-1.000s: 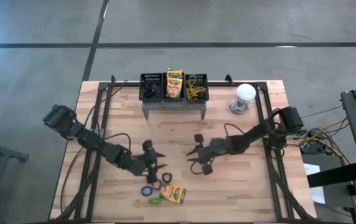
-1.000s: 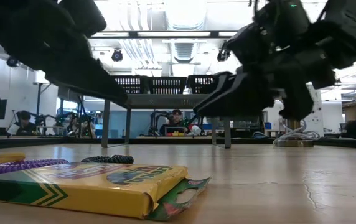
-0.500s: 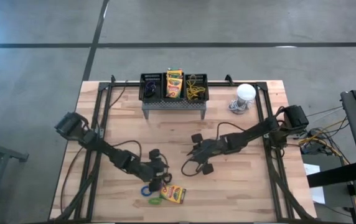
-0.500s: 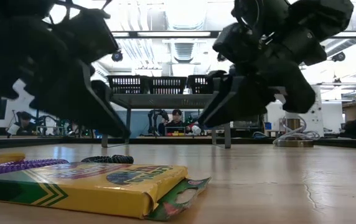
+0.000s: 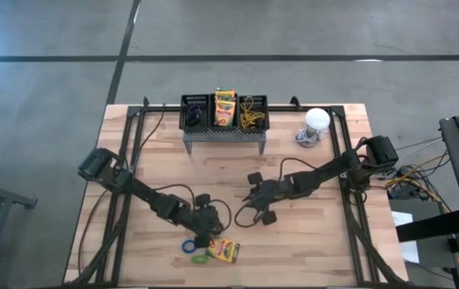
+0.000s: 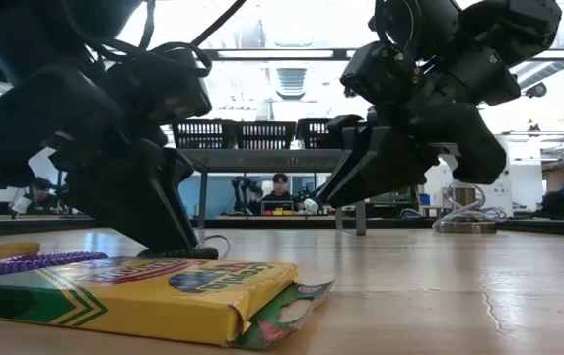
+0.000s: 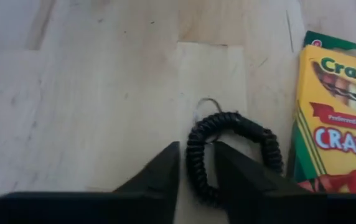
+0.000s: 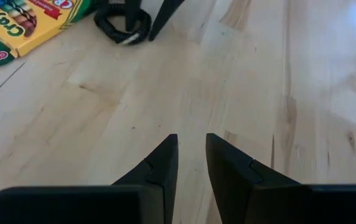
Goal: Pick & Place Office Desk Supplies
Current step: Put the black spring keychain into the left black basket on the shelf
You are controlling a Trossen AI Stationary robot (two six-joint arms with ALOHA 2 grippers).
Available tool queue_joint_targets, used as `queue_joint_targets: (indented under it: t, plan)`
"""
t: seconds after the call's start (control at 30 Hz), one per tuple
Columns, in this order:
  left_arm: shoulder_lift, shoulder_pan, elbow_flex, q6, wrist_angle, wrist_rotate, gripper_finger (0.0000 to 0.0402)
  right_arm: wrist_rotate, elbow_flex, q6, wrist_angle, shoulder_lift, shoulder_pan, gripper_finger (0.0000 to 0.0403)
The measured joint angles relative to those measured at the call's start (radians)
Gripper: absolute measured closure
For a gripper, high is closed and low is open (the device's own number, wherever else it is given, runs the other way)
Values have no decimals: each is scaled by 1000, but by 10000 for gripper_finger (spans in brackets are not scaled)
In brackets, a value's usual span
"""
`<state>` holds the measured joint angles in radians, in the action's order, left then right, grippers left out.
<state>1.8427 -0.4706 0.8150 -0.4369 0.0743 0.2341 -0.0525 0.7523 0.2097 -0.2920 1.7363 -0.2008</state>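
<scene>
pale wood table [image 5: 310, 241] under a bright workshop ceiling; grey floor around it. at the far edge, three black mesh bins [image 5: 225, 111] on a grey perforated stand [image 5: 224, 138], already holding some supplies.

left gripper [image 7: 195, 165] down at the table near the front edge, tips straddling one side of a black coiled loop [image 7: 228, 149]. the coil's cord runs between the two fingers [image 7: 159, 171], which are narrowed around it but whether the pads press it yet i cannot tell from these views. the rest of the loop lies out beyond the fingertips, its far side just beside a crayon box [image 7: 337, 124]. the box's long axis runs roughly along the gripper's line of reach.

right gripper [image 8: 192, 158] hovers mid-table, well apart from the pile, fingers close together with a thin gap, nothing in them.

judgement: left arm is far nearer; the pick turns on the loop's strand sitting squarely in that gap. blue loop [image 5: 189, 246] and green loop [image 5: 200, 259] remain beside the box.
</scene>
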Motion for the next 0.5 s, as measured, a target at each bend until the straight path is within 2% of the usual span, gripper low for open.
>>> queue_joint_targets:
  t: [0.17,0.3,0.4,0.5]
  plan:
    - [-10,0,2,52,-8,-13,384,0,0,3,1,0,0,330]
    - [-68,-1,5,47,-91,25,385,0,0,3,2,0,0,327]
    - [-151,-2,53,73,-202,120,383,0,0,3,2,0,0,324]
    - [-233,-2,97,94,-347,295,384,0,0,2,2,0,0,324]
